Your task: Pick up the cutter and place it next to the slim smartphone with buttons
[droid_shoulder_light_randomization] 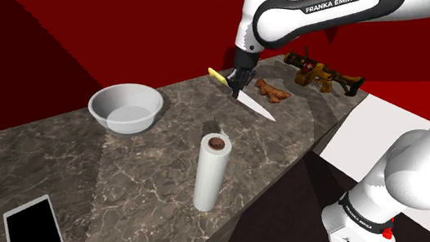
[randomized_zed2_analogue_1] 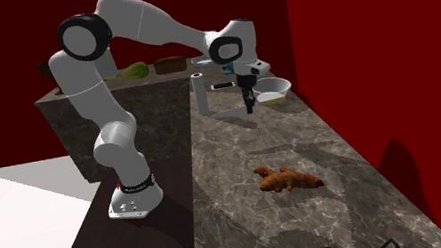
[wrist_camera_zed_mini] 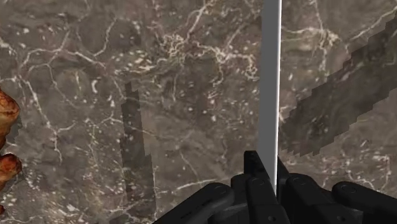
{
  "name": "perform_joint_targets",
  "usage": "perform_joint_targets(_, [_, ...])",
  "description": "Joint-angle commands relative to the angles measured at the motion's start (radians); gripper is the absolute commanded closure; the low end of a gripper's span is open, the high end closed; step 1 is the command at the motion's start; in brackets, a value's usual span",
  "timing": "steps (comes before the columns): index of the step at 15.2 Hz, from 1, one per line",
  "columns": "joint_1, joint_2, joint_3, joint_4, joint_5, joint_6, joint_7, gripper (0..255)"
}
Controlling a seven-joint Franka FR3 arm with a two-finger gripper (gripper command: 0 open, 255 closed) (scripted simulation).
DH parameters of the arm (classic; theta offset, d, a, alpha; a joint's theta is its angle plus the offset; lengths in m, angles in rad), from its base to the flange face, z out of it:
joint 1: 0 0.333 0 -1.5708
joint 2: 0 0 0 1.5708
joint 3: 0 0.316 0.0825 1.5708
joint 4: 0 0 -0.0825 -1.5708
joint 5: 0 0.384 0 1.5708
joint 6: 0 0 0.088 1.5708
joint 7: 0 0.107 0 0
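The claw (droid_shoulder_light_randomization: 238, 84) is clenched on the knife (droid_shoulder_light_randomization: 258, 106), gripping it where the yellow handle meets the pale blade. The blade sticks out level to one side and the handle to the other. In the wrist view the blade (wrist_camera_zed_mini: 270, 83) runs edge-on out from between the black fingers (wrist_camera_zed_mini: 254, 167), and its shadow falls on the stone off to one side, so the knife seems to hang clear of the marble tabletop (droid_shoulder_light_randomization: 142, 174).

This happens towards the tabletop's end where a knobbly brown root (droid_shoulder_light_randomization: 272, 91) lies, with a brown and black gun-shaped thing (droid_shoulder_light_randomization: 325, 74) at that end's corner. The smartphone (droid_shoulder_light_randomization: 34, 224) lies flat at the opposite end, well apart from the knife. Between them stand a grey bowl (droid_shoulder_light_randomization: 126, 107) near the far long edge and an upright paper roll (droid_shoulder_light_randomization: 210, 173) near the edge on the stand's side.
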Motion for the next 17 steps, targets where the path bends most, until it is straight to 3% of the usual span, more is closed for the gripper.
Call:
perform_joint_targets(1, [0.000,-0.012,-0.001,0.014,0.002,-0.026,-0.002,255])
perform_joint_targets(3, [0.000,-0.017,-0.001,0.027,0.002,-0.045,-0.002,255])
perform_joint_targets(17, [0.150,0.123,0.196,0.189,-0.024,-0.071,0.357,255])
